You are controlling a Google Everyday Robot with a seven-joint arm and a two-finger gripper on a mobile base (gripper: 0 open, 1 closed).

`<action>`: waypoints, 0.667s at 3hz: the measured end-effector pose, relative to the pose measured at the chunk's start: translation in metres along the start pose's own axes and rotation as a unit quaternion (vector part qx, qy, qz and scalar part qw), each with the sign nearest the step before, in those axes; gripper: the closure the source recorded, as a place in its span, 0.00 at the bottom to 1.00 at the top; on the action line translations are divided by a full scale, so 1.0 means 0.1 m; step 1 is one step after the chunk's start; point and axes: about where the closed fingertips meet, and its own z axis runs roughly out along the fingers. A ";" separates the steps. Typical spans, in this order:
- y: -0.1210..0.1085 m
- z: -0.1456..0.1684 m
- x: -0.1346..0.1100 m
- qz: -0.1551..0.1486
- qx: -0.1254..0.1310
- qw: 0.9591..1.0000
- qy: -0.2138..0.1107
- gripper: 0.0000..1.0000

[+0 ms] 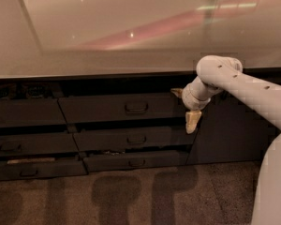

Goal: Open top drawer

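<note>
The top drawer (103, 108) is the long dark front just under the counter, with a small dark bar handle (136, 108) at its centre. My gripper (185, 107) is at the drawer's right end, well to the right of the handle. It is open and holds nothing. One tan finger (192, 121) points down and the other (177, 92) points left over the drawer's top right corner. My white arm (243, 86) reaches in from the right.
A pale glossy countertop (107, 36) overhangs the drawers. Two narrower dark drawers (131, 139) sit below the top one, and more drawers (23, 114) stand to the left. A dark cabinet door (225, 130) is to the right. Brown carpet (131, 196) covers the floor.
</note>
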 end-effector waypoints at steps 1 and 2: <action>0.00 0.00 0.00 0.000 0.000 1.000 0.000 0.19; 0.00 0.00 0.00 0.000 0.000 1.000 0.000 0.42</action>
